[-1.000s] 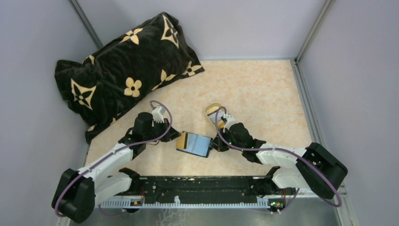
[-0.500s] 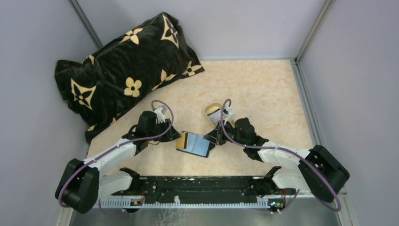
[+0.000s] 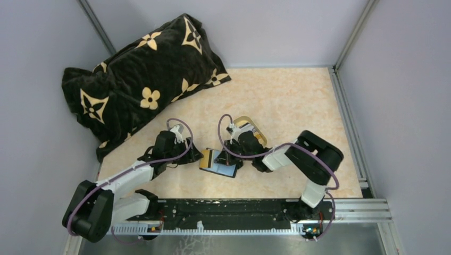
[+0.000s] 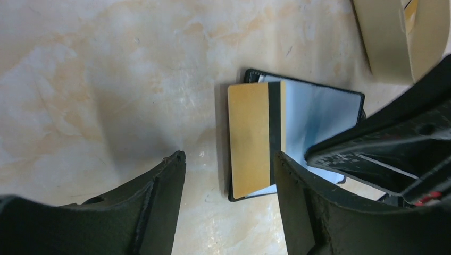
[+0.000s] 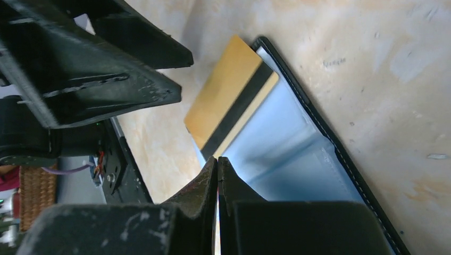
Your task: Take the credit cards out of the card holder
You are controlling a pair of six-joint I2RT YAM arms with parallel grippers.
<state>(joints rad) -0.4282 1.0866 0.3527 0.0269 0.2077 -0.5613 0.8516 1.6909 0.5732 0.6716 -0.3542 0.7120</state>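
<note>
Top view, card holder: the flat black folding card holder (image 3: 222, 168) lies open on the mottled beige stone-look table (image 3: 298, 101), between the two arms, its silvery grey-blue inner panel facing up.
Top view, card: a thin plastic orange-yellow card (image 3: 207, 157) with a black stripe sits at the holder's left end.
Top view, grippers: the left gripper (image 3: 197, 155) is just left of the holder. The right gripper (image 3: 230, 159) is at its right half.
Top view, surroundings: a gold-rimmed oval tray (image 3: 256, 132) is just behind the right wrist. A big black velvet pillow (image 3: 138, 79) with cream flowers fills the far left corner.
Left wrist view, left gripper: the left gripper (image 4: 228, 158) has its fingers spread wide and holds nothing.
Left wrist view, card: the orange-yellow card (image 4: 250, 138) lies on the card holder (image 4: 324, 111), one long edge overhanging the black rim.
Right wrist view, right gripper: the right gripper (image 5: 217, 172) has its fingers pressed together, tips low over the card holder (image 5: 287, 149). I cannot tell whether anything thin is pinched.
Right wrist view, card: the orange-yellow card (image 5: 226, 101) lies just beyond the tips, apart from them.
</note>
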